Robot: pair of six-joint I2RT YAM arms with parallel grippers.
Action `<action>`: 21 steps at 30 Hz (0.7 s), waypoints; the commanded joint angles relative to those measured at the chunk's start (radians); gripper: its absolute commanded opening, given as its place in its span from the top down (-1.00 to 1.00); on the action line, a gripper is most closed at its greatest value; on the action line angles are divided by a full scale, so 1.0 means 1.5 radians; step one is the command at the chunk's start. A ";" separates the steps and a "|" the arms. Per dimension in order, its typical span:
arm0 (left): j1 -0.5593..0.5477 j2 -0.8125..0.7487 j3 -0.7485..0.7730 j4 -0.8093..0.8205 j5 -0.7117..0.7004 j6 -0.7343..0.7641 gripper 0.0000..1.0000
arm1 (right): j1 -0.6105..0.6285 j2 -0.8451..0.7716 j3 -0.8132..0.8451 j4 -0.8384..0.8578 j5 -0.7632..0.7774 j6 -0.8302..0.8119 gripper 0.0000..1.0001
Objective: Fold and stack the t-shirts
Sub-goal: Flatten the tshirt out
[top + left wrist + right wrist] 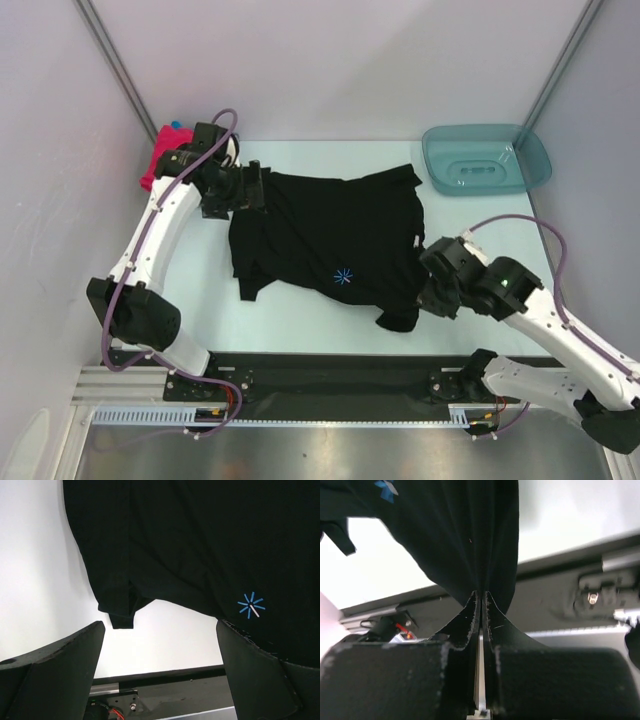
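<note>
The large black t-shirt lies spread on the table, its small blue-white starburst print facing up. My left gripper is open at the shirt's far left corner. In the left wrist view its jaws stand wide apart with only bare table between them, and the shirt and print lie beyond. My right gripper is shut on the shirt's near right edge. In the right wrist view the jaws pinch a fold of black cloth. A folded magenta-pink shirt with a bit of blue on it lies at the far left.
A translucent teal plastic basin stands at the far right corner. Grey walls enclose the table on the left, back and right. A black rail runs along the near edge by the arm bases.
</note>
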 commanded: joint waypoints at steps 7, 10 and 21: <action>0.015 -0.018 -0.013 0.017 0.015 0.011 -1.00 | 0.071 0.059 -0.035 -0.185 -0.071 0.174 1.00; 0.027 -0.015 -0.009 0.017 0.016 0.012 -1.00 | 0.064 0.105 -0.007 -0.185 -0.050 0.168 0.96; 0.058 0.002 0.002 0.035 0.049 0.015 -1.00 | -0.211 0.281 0.206 0.003 0.100 -0.200 -0.30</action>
